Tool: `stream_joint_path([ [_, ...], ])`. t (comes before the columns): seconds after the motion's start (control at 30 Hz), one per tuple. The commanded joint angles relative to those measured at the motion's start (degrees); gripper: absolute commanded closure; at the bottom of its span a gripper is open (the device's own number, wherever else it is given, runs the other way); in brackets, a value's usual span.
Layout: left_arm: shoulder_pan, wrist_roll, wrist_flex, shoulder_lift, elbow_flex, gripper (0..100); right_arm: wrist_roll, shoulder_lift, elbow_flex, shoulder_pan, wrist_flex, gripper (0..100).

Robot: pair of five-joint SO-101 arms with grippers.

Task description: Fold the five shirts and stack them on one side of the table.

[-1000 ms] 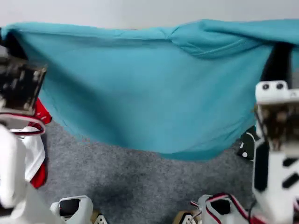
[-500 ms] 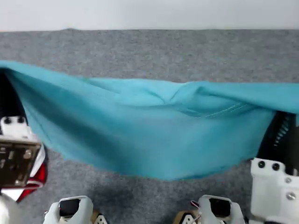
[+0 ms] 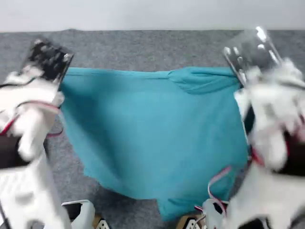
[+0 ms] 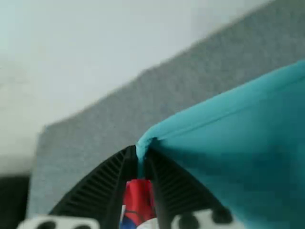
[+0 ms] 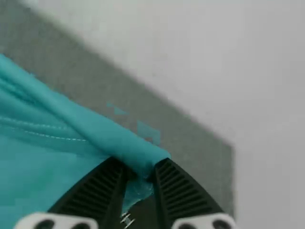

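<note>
Teal shirt [image 3: 152,138] spans mid-frame, corners pinched tight by left gripper [image 4: 141,156] and right gripper [image 5: 139,171] (hem seemingly resting on grey table [image 3: 143,47]).

No legible text or markings

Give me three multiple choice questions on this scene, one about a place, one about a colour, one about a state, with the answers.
1. Where does the left gripper hold the shirt? A) at a corner; B) mid-chest; C) nowhere.
2. What colour is the shirt between the arms? A) red; B) yellow; C) teal.
3. How is the right gripper? A) wide open; B) shut on the shirt; C) shut on nothing.

Answers:
1. A, the cloth's corner is pinched in it.
2. C, it spreads teal over the grey table.
3. B, a fold of the shirt is clamped in it.
</note>
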Motion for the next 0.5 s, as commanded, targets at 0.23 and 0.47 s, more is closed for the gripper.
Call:
stream_joint_path([
  [0.23, 0.0, -0.7, -38.07, 3.6, 25.45, 100, -2.99, 12.88, 14.33, -0.84, -25.63, 98.8],
  [0.47, 0.09, -0.62, -39.65, 19.6, 12.35, 100, -4.4, 18.42, 14.33, -2.95, -37.85, 98.8],
])
